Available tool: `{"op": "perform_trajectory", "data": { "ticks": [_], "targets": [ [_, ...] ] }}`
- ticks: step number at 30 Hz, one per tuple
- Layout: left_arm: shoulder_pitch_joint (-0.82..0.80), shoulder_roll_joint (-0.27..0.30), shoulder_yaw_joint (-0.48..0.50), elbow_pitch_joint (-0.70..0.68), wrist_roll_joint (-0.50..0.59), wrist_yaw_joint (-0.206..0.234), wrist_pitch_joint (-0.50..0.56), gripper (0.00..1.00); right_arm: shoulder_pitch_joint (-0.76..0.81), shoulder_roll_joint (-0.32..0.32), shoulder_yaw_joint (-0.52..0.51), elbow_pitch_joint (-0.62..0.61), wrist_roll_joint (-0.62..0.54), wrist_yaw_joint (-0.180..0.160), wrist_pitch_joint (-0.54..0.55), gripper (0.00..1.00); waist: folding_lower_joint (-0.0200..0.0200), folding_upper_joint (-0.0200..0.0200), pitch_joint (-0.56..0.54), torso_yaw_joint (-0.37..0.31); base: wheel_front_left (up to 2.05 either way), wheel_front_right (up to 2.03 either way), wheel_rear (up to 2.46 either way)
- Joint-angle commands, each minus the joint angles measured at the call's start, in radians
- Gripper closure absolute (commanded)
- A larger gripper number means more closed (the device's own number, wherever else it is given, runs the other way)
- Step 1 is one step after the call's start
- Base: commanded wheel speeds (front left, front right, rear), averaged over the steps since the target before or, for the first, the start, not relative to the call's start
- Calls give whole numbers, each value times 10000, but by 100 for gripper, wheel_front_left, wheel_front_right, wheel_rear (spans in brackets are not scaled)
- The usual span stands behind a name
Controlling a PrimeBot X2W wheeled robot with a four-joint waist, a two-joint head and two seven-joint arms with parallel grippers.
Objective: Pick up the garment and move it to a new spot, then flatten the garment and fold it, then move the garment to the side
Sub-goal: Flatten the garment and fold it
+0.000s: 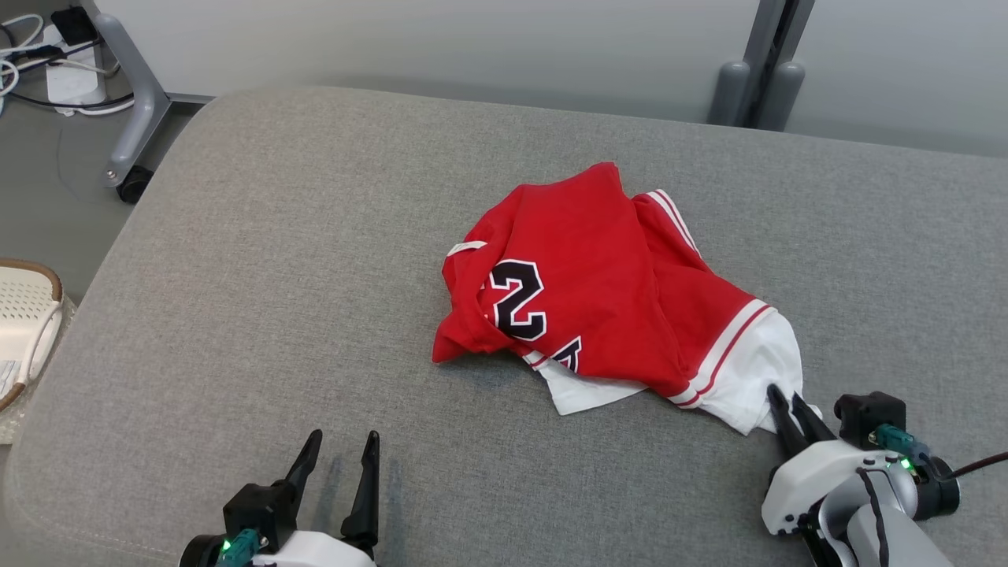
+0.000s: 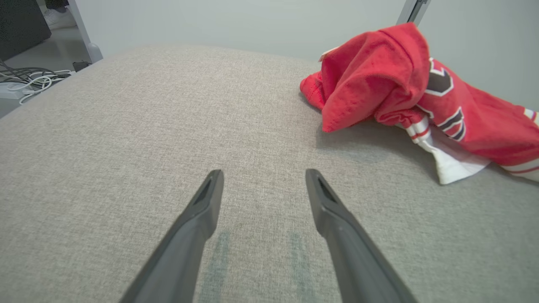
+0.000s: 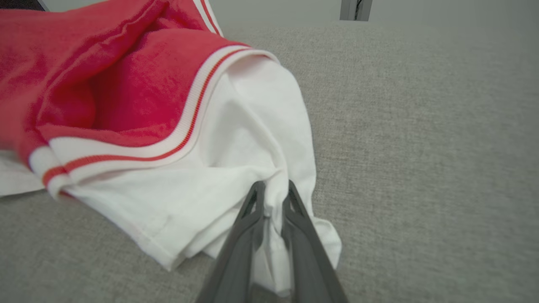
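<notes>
The garment [image 1: 583,283] is a red jersey with a black number, striped trim and a white hem, lying crumpled right of centre on the grey padded surface [image 1: 276,276]. My right gripper [image 1: 786,394] is at the garment's near right corner, its two fingers closing on a fold of the white hem. In the right wrist view the white cloth of the garment [image 3: 147,97] bunches between the tips of my right gripper [image 3: 273,187]. My left gripper [image 1: 342,437] stands open over bare fabric at the near left, well clear of the garment [image 2: 379,75], nothing between the fingers of that gripper [image 2: 264,174].
A white perforated basket [image 1: 24,323] sits off the surface's left edge. A grey frame leg on a caster [image 1: 134,102] and cables [image 1: 47,63] lie on the floor at the far left. Grey posts [image 1: 756,87] stand behind the far edge.
</notes>
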State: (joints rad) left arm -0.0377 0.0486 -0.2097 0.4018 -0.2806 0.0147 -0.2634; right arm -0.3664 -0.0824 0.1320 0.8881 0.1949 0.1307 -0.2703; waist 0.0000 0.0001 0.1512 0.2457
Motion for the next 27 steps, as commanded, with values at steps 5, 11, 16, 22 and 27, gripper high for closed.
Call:
{"op": "perform_trajectory", "data": {
  "ticks": [5,11,16,22,27],
  "targets": [
    [-390,35,-86,-102,-67,8,-15,0,-843,-463,-148,-987,-224,-1,63,100,0,-1,233,52,0,0,0],
    [-735,39,-378,-178,-111,-67,-15,0,-3073,-1398,-186,-1544,-963,-1,62,100,0,-1,633,422,0,0,0],
    [-1011,38,-751,-187,-222,-87,-15,0,-5241,-2246,-171,-602,-1958,-1,144,100,0,-1,971,996,0,0,0],
    [-1210,35,-1152,-237,-398,19,-15,0,-6600,-2653,-1330,1021,-3137,-1,514,0,0,-1,1323,1497,0,0,0],
    [-1126,44,-1121,-263,-501,140,-15,0,-6173,-2157,-2059,1622,-3520,-3,192,0,0,-1,1353,1390,0,0,0]
  ]
}}
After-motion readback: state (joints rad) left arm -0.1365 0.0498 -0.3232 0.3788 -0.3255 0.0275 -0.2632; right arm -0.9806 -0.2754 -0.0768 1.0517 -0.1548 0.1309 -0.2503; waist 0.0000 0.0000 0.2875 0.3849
